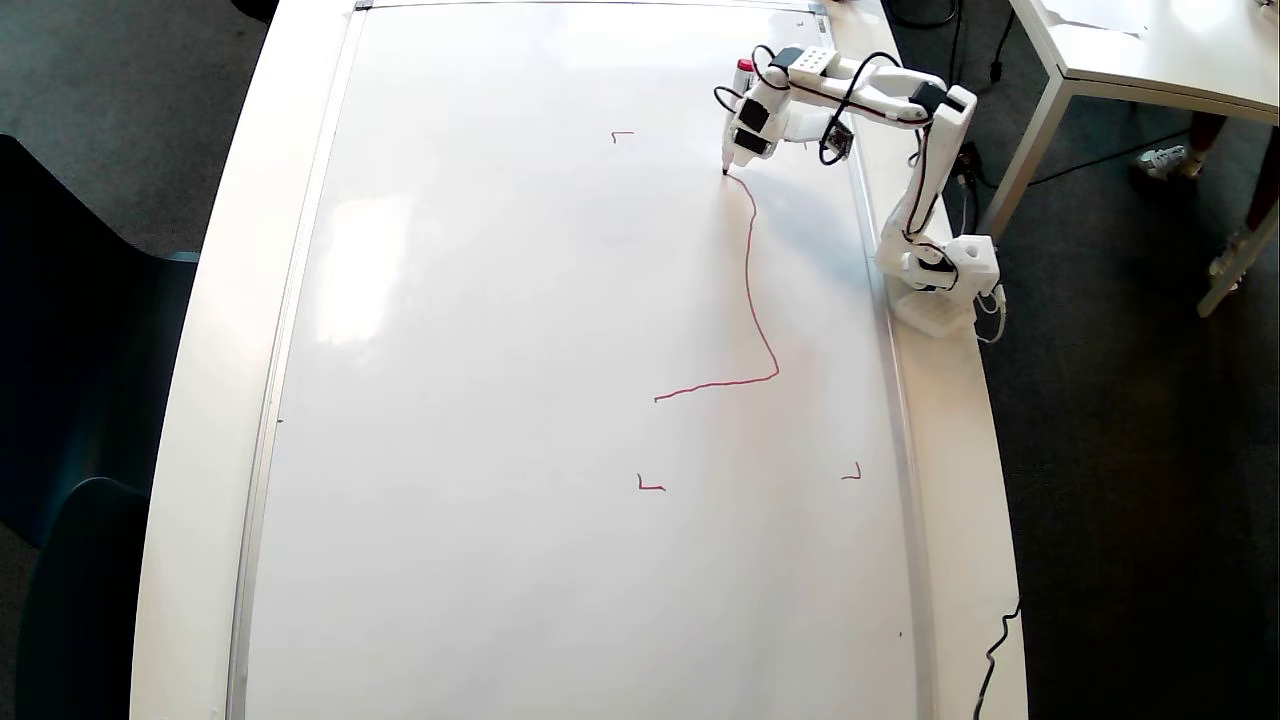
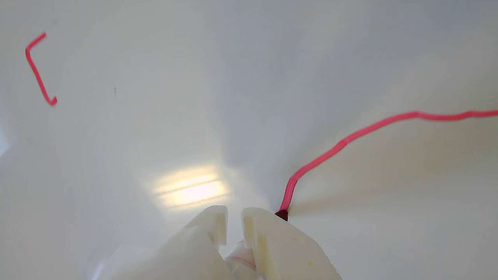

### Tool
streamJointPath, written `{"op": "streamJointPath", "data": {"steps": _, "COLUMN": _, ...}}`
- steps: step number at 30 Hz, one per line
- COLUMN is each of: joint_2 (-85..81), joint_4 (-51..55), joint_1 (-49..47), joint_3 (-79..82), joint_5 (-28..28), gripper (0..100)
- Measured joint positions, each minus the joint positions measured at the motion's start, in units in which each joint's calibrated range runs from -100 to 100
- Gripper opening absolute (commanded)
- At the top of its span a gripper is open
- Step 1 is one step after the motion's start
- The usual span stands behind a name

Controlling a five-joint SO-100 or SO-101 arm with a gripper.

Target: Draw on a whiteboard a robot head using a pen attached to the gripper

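Clamping the red-capped pen [image 1: 738, 110], the pincer [image 1: 733, 160] rests its tip on an unfinished red line.

Bright daylight washes the glossy whiteboard [image 1: 560, 420] in the overhead view, with pale glare at left. The wrist view is soft, the hand [image 2: 234, 221] blurred beside a warm reflection.

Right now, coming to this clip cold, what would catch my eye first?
The long red line on the whiteboard: in the overhead view it runs from mid-board rightward, turns, and climbs to the pen tip at upper right. There the white gripper presses the pen to the board; the wrist view shows the dark tip at the line's end. Small red corner marks sit around it; no head shape is recognisable yet.
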Motion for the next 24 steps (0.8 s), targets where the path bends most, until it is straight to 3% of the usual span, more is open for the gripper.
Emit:
{"op": "streamJointPath", "data": {"steps": 17, "joint_2": 20.8, "joint_4": -0.1, "joint_1": -9.1, "joint_3": -30.5, "joint_5": -6.3, "gripper": 1}}
{"op": "streamJointPath", "data": {"steps": 24, "joint_2": 23.5, "joint_4": 0.3, "joint_1": -13.5, "joint_3": -34.6, "joint_5": -9.5, "gripper": 1}}
